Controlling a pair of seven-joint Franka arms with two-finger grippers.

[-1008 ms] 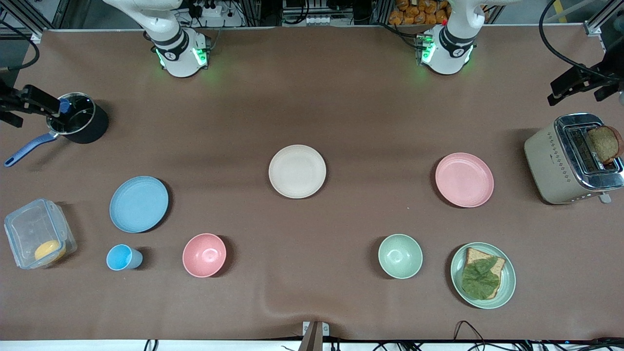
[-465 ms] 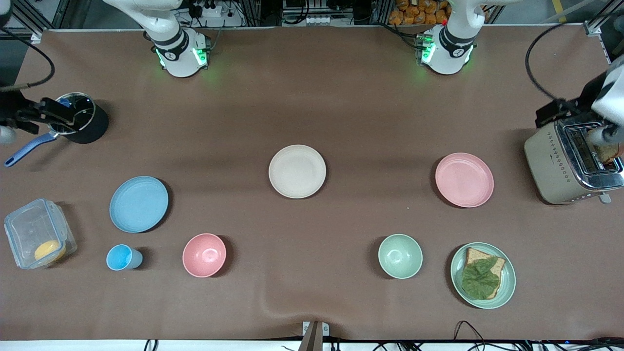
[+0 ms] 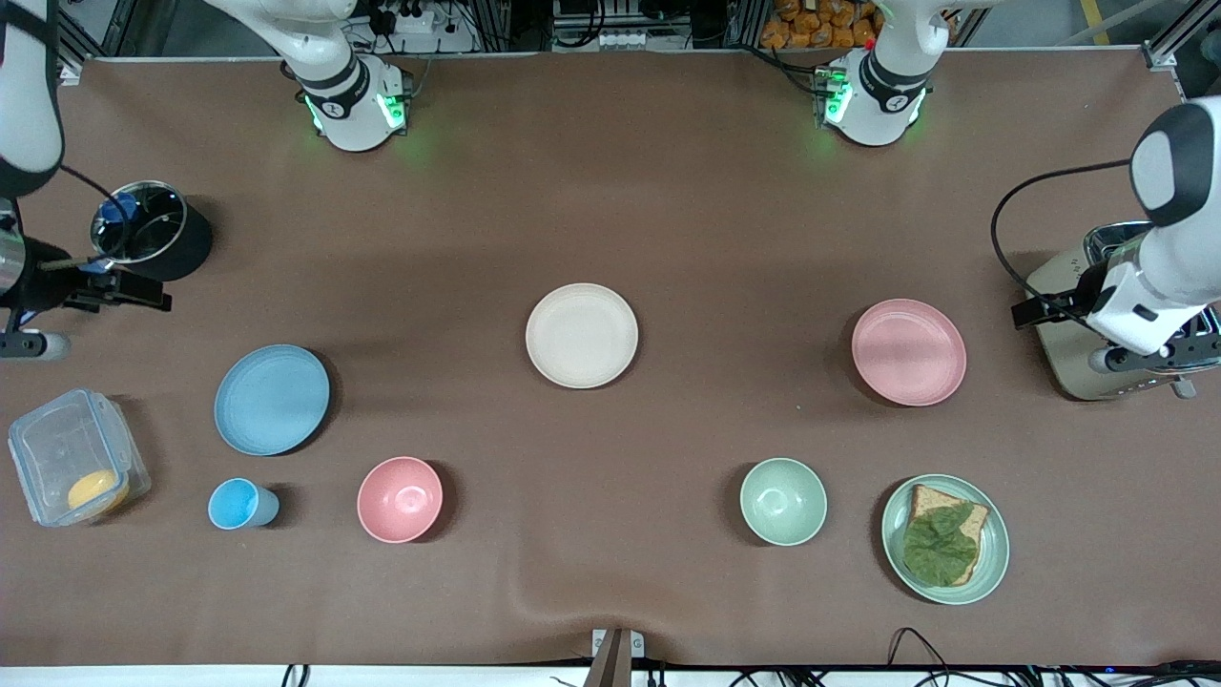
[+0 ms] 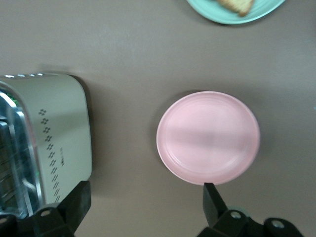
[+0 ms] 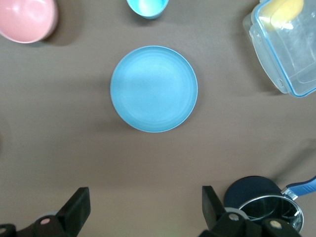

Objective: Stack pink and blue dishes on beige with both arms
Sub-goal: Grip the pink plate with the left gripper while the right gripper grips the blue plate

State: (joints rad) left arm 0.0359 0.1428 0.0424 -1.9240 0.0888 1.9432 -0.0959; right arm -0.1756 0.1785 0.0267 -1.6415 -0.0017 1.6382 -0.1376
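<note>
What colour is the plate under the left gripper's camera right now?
Pale pink: the pink plate lies beside the toaster, clearest in the left wrist view.

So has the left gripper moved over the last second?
Yes. The left gripper, open, has swung from above the toaster toward the pink plate.

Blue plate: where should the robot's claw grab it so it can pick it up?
Probably by the rim. The blue plate lies flat on the table, so only its raised edge gives the fingers something to pinch. The open right claw is up in the air by the pot, so the edge toward the pot looks easiest.
</note>
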